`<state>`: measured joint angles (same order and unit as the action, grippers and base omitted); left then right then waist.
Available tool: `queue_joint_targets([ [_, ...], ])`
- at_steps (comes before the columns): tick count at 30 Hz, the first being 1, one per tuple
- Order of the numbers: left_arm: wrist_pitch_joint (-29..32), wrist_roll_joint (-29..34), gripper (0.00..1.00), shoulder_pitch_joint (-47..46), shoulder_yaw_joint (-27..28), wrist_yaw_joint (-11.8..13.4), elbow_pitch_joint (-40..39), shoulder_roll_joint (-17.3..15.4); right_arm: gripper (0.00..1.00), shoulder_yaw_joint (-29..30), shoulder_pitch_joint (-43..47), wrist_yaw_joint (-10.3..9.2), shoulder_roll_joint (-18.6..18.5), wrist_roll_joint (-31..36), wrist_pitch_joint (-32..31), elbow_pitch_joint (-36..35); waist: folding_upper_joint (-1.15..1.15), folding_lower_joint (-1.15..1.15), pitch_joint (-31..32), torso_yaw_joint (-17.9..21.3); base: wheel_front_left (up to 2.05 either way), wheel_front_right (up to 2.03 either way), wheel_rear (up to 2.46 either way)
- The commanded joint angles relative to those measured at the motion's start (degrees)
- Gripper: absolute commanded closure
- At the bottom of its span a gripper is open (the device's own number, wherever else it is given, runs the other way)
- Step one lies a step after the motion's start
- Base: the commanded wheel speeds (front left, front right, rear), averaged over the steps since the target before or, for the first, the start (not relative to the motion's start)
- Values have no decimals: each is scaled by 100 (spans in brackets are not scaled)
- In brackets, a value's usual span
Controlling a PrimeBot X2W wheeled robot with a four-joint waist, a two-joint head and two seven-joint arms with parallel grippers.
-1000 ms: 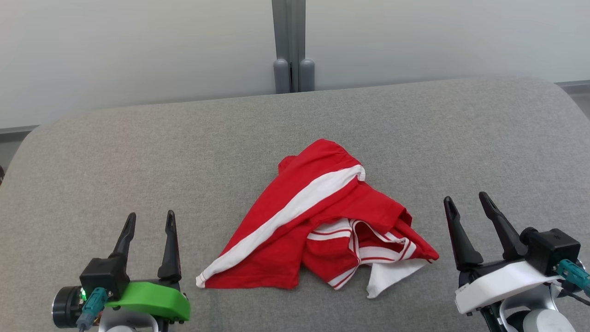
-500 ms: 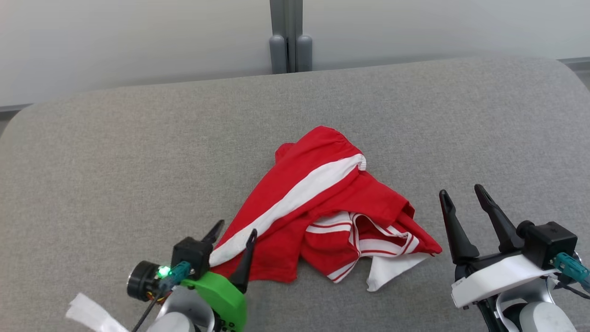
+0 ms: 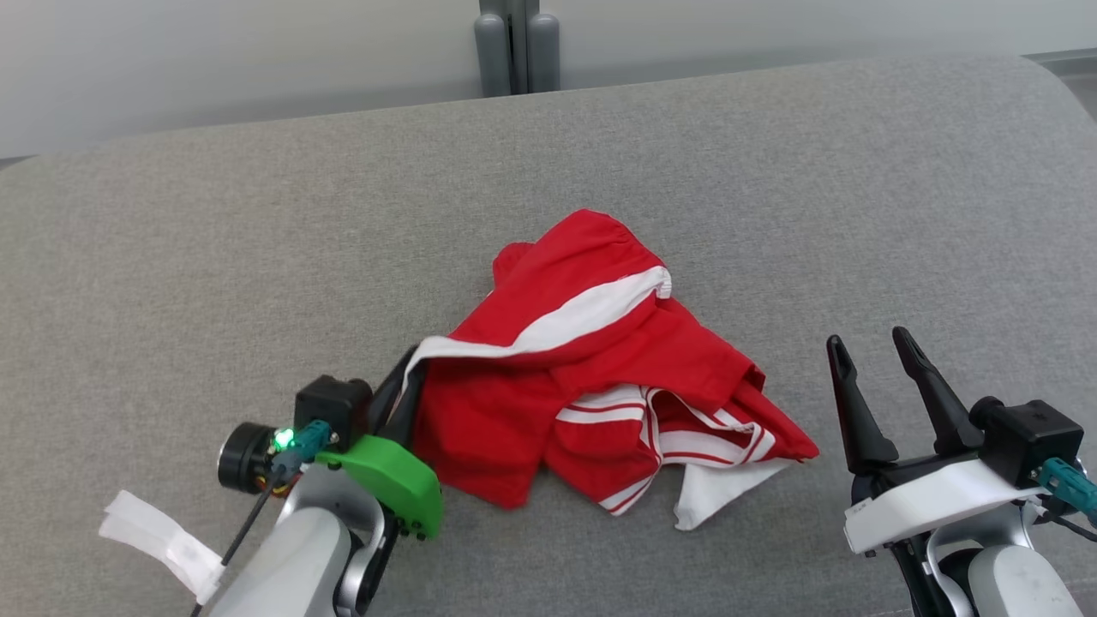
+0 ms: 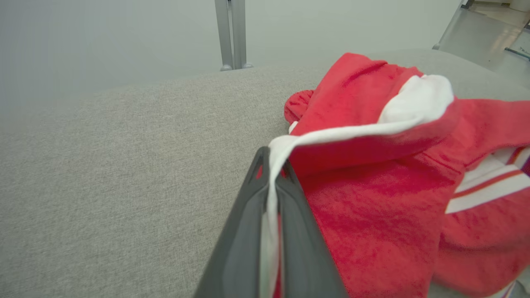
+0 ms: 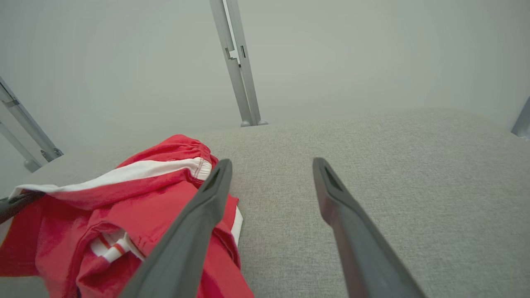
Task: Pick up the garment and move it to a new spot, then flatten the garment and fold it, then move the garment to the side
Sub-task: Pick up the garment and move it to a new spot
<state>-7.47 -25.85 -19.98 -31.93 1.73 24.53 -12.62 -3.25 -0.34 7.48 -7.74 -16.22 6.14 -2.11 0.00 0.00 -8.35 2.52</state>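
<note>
The garment (image 3: 600, 368) is a crumpled red piece with white stripes, lying mid-table on the grey cloth surface (image 3: 214, 240). My left gripper (image 3: 410, 364) is shut on its white-trimmed left corner, which is lifted off the surface. In the left wrist view the white edge of the garment (image 4: 372, 198) runs pinched between my two dark fingers (image 4: 248, 231), with the left gripper (image 4: 271, 155) closed on it. My right gripper (image 3: 867, 343) stands open to the right of the garment, apart from it. In the right wrist view the garment (image 5: 136, 198) lies left of the open right gripper (image 5: 271, 163).
A grey double post (image 3: 510, 43) rises behind the table's far edge, before a pale wall. A white tag (image 3: 158, 536) hangs from my left arm. Bare grey surface spreads left, right and behind the garment.
My left gripper has closed on the garment's left corner and raised it, pulling that edge up and inward. The camera has tilted down a little. The right gripper has stayed open.
</note>
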Motion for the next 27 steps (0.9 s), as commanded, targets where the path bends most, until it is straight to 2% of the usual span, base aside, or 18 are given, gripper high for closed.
queue_joint_targets([
  [1, -139, -58, 100, -123, 102, 53, -205, -24, 0, 17, -21, 3, 18, -12, 39, 6, 0, 0, 59, -95, 0, 0, 0],
  [4, -315, -102, 100, -202, 353, 235, -777, -128, 0, 56, 13, 3, 35, -13, 71, 12, 0, 0, 142, -248, 0, 0, 0],
  [7, -354, -20, 100, -262, 663, 549, -1575, -333, 0, 75, 55, 3, 50, -11, 67, 9, 0, 0, 212, -431, 0, 0, 0],
  [11, -214, 51, 100, -362, 1182, 947, -2672, -768, 0, 151, 98, 2, 78, -15, 87, -14, 0, 0, 232, -743, 0, 0, 0],
  [14, 14, 142, 100, -530, 1651, 1192, -3342, -1218, 0, 184, 98, 2, 89, -7, 79, -50, 0, 0, 182, -1002, 0, 0, 0],
  [17, 277, 204, 100, -819, 2020, 1263, -3692, -1640, 0, 218, 61, 3, 71, -2, 66, -89, 0, 0, 101, -1216, 0, 0, 0],
  [20, 600, 35, 100, -1164, 2254, 1166, -3708, -1919, 0, 239, -41, 3, 34, 12, 36, -141, 0, 0, -49, -1382, 0, 0, 0],
  [27, 803, -391, 100, -1765, 2709, 935, -2754, -2258, 0, 201, -306, 3, -110, 20, -13, -268, 0, 0, -560, -1474, 0, 0, 0],
])
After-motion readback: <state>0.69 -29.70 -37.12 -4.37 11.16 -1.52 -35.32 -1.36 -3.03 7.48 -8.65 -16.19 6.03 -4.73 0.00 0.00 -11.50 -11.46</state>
